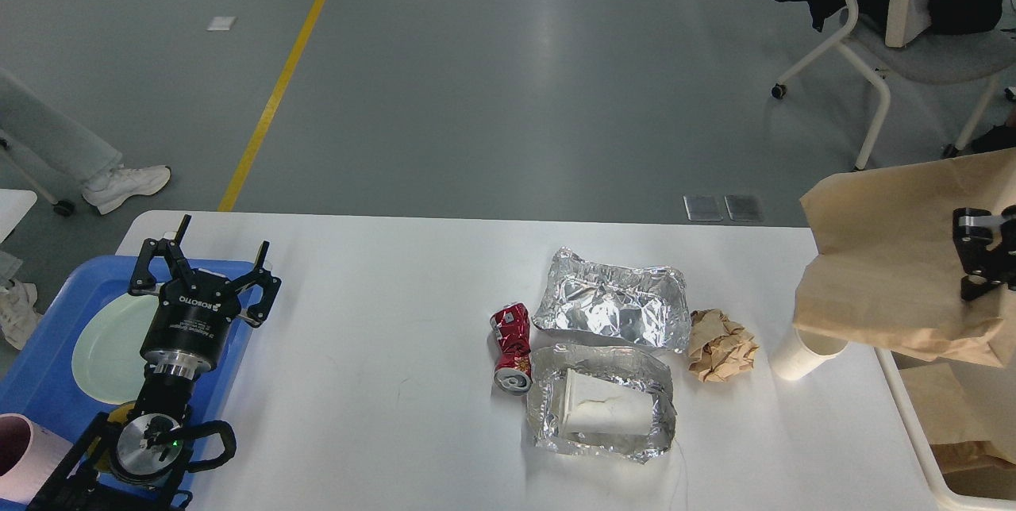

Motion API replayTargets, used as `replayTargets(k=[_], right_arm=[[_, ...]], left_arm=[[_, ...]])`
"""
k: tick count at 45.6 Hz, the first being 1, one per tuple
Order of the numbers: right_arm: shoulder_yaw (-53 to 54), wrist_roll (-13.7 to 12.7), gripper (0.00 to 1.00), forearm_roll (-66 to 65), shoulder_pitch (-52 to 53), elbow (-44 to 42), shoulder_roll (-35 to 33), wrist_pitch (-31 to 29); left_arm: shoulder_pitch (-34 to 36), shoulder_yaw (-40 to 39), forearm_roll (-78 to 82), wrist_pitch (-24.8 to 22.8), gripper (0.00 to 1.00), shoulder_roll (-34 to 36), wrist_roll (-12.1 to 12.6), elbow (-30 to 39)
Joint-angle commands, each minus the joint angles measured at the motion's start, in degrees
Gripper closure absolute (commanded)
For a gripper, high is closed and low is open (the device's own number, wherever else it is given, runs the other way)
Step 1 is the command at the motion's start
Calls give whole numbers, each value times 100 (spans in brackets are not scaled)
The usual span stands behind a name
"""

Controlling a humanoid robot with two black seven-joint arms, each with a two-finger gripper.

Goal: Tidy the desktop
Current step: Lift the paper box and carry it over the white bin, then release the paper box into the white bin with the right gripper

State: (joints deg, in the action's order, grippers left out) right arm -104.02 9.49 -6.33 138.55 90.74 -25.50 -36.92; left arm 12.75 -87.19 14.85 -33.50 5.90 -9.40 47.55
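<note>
The white desktop point(381, 336) holds a crushed red can point(510, 346), an empty foil tray point(611, 309), a second foil tray point(599, 436) with a white crumpled cup inside, a crumpled brown paper ball point(720, 344) and a white paper cup point(796, 354) standing upright. At the right edge my right gripper point(975, 255) is shut on a brown paper bag point(881, 273), which hangs above the cup and the bin's near rim. My left gripper point(210, 251) stands open and empty over the blue tray.
A blue tray point(32, 384) at the left holds a pale green plate point(103, 344) and a pink cup point(16, 455). A cream bin point(913, 432) with brown paper inside stands off the right end. A chair point(889, 43) and a person's feet point(123, 182) are on the floor beyond.
</note>
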Motion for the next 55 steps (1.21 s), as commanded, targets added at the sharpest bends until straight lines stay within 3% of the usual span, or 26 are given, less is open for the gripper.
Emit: replayTargets(k=[1, 12, 24, 31, 35, 44, 55], right_arm=[[-197, -35, 100, -35, -380, -284, -665, 404], [478, -105, 100, -150, -2576, -2261, -2213, 861], [3315, -114, 100, -79, -6442, -4309, -2723, 1660], [5353, -298, 100, -79, -8963, -5819, -2172, 2354], [5945, -325, 100, -79, -9705, -6436, -1819, 2645], [6692, -466, 100, -70, -10681, -7562, -896, 3146], [6957, -606, 100, -79, -11051, -8125, -149, 3243]], left_arm=[[-1, 0, 0, 1, 4, -1, 0, 0], [-1, 0, 0, 1, 4, -1, 0, 0], [-1, 9, 0, 1, 4, -1, 0, 0], [8, 0, 0, 1, 4, -1, 0, 0], [8, 0, 0, 1, 4, -1, 0, 0], [8, 0, 0, 1, 4, -1, 0, 0], [8, 0, 0, 1, 4, -1, 0, 0]])
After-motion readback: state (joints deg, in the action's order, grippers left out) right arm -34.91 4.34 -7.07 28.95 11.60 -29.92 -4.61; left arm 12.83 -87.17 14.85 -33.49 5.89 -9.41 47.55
